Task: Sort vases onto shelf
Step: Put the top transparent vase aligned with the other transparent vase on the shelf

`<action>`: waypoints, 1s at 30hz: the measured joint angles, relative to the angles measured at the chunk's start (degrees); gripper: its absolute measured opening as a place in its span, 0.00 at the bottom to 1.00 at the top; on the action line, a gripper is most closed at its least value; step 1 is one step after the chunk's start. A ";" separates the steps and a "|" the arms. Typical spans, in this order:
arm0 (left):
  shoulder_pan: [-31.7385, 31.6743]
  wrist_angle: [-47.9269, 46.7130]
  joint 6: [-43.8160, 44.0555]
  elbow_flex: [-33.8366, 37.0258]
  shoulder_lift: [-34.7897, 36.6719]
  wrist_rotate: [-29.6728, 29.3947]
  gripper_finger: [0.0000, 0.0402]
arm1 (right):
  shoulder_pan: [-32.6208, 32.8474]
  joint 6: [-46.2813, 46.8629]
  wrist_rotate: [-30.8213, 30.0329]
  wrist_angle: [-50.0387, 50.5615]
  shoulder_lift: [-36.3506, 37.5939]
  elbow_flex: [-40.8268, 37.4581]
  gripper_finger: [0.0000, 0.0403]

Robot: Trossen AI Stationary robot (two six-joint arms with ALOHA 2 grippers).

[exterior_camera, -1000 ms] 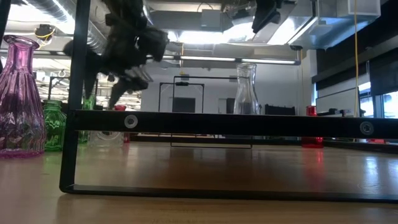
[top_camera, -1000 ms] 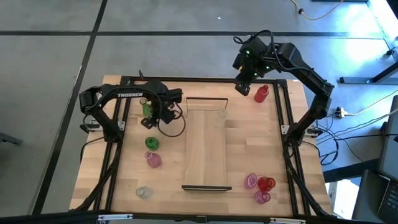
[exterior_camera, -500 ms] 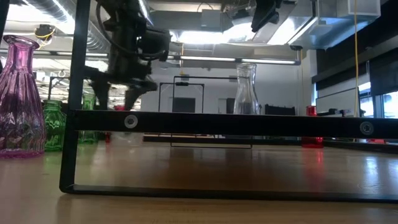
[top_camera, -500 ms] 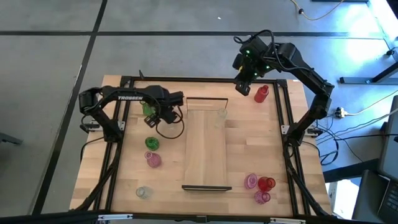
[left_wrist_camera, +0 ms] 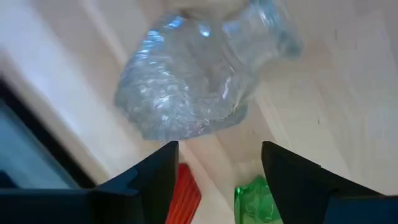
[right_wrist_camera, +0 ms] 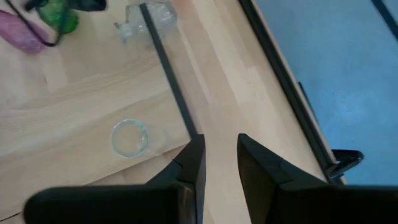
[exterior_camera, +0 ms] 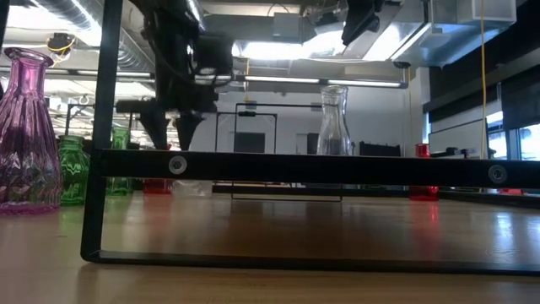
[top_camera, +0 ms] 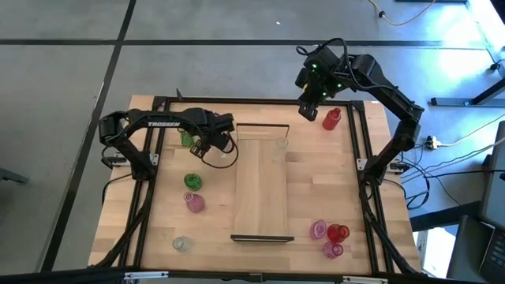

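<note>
The shelf [top_camera: 264, 193] lies lengthwise mid-table, and one clear vase [top_camera: 281, 145] stands on its far end. My left gripper [top_camera: 211, 142] hovers open, pointing down, just left of the shelf's far end. A clear ribbed vase [left_wrist_camera: 186, 81] sits beyond its fingertips [left_wrist_camera: 168, 155], apart from them. A green vase [top_camera: 187, 139] stands close by, also seen in the left wrist view [left_wrist_camera: 255, 199]. My right gripper [top_camera: 309, 110] hangs high over the far edge beside a red vase [top_camera: 331, 118]. Its fingers stand a little apart with nothing between them [right_wrist_camera: 217, 146].
A green vase [top_camera: 192, 181], a pink one [top_camera: 194, 203] and a clear one [top_camera: 181, 244] stand left of the shelf. Two pink vases [top_camera: 319, 229] [top_camera: 332, 250] and a red one [top_camera: 338, 233] cluster at the near right. A red thing [left_wrist_camera: 186, 186] lies beside the green vase.
My left gripper has tipped from a slant to pointing nearly straight down and has rolled a little at the wrist, shifting a short way near the green vase. The cable loop below it has drawn in. The clear vase by the gripper has moved right.
</note>
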State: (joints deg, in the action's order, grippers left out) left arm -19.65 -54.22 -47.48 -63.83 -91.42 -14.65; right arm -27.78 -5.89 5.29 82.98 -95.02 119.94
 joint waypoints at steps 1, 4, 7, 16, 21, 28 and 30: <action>0.09 0.00 1.26 0.00 0.97 0.63 0.54 | -0.01 0.00 -0.37 -0.37 0.00 0.00 0.19; 0.80 0.07 5.29 0.00 4.12 1.63 0.50 | -0.01 0.00 -0.62 -1.15 0.00 0.00 0.19; 1.59 0.04 9.97 0.00 8.12 0.00 0.48 | -0.01 0.04 -0.63 -2.54 -0.02 0.00 0.19; 1.34 0.59 44.73 -0.07 23.09 8.03 0.48 | 0.95 1.94 20.15 -20.42 -0.29 -4.24 0.19; 1.17 1.43 59.64 0.66 23.64 13.97 0.48 | 5.22 2.91 18.56 -32.49 -2.51 -8.79 0.19; 4.84 7.72 56.30 8.54 19.03 8.55 0.48 | 6.92 5.87 11.98 -33.18 -5.49 -8.87 0.19; 5.98 10.48 54.49 11.46 17.95 3.23 0.48 | 6.73 7.11 11.80 -33.34 -5.44 -8.83 0.19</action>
State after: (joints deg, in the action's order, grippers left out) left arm -13.68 -43.74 7.01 -52.37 -73.47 -11.42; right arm -21.05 1.22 17.09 49.64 -100.46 111.11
